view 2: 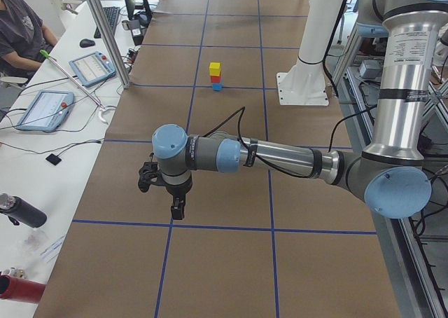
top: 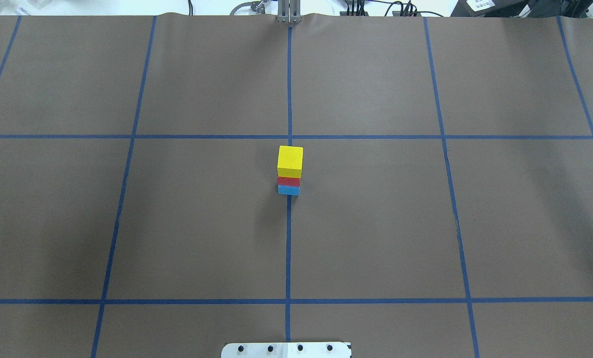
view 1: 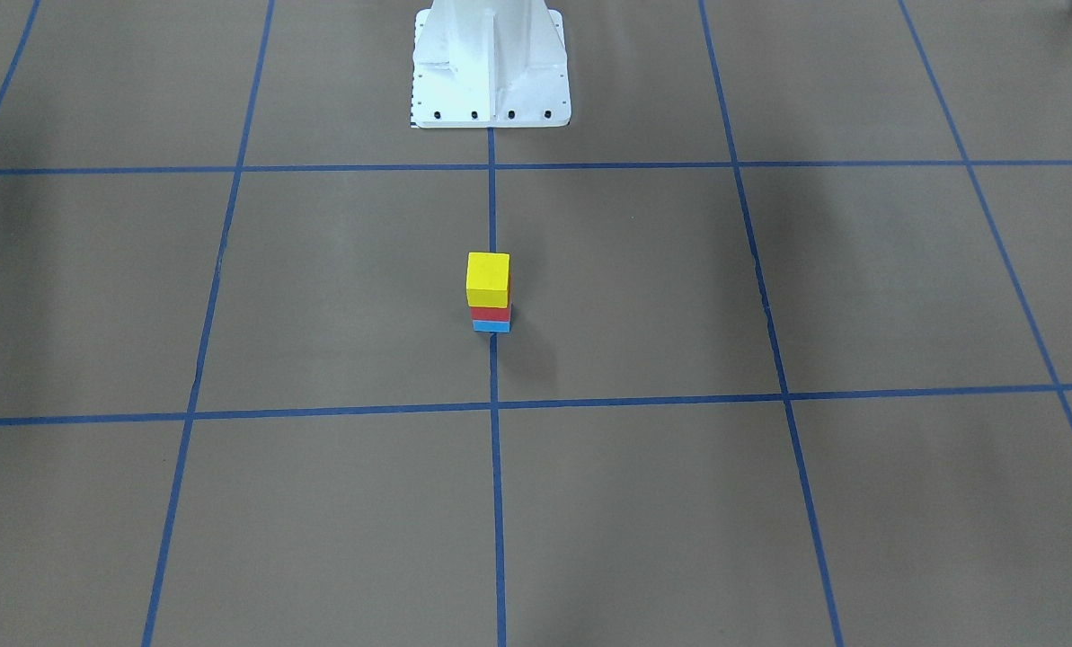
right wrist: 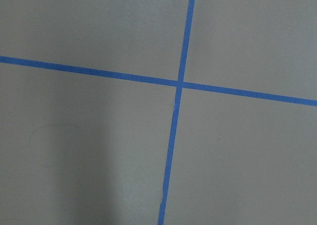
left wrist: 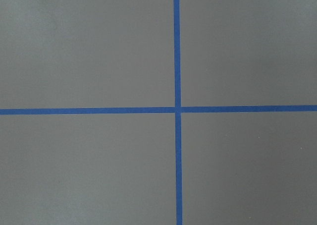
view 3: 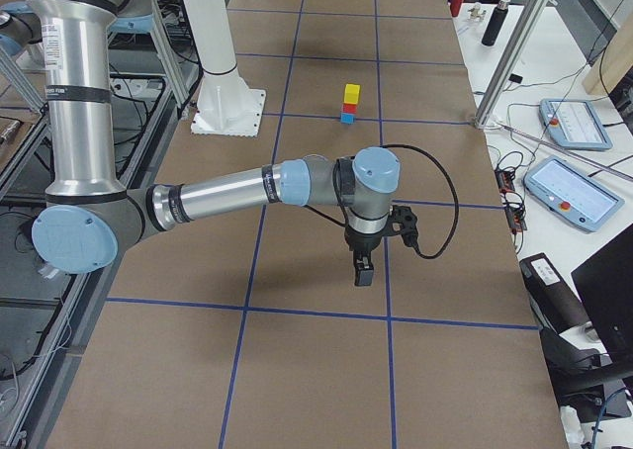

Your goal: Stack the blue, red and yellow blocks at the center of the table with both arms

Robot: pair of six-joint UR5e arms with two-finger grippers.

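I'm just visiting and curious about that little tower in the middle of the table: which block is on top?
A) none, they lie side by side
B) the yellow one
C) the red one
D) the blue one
B: the yellow block sits on the red block, which rests on the blue block.

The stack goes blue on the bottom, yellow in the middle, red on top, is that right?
No. The blue block is on the bottom, but the red block is in the middle and the yellow block on top; the overhead exterior view shows it.
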